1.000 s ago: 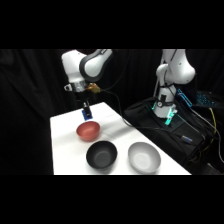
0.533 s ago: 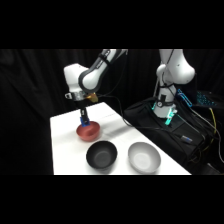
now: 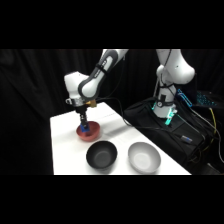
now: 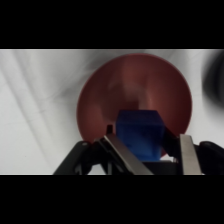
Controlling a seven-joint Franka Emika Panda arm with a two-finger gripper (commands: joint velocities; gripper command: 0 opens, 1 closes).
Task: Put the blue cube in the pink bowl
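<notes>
Tool (image 4: pixel 147 152) around bright-blue cube (image 4: pixel 141 134)

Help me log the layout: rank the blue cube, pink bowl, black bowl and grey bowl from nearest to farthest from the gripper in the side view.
1. Blue cube: between the fingers of the gripper.
2. Pink bowl: right under the gripper.
3. Black bowl: toward the table's front, in front of the pink bowl.
4. Grey bowl: farthest, to the picture's right of the black bowl.
</notes>
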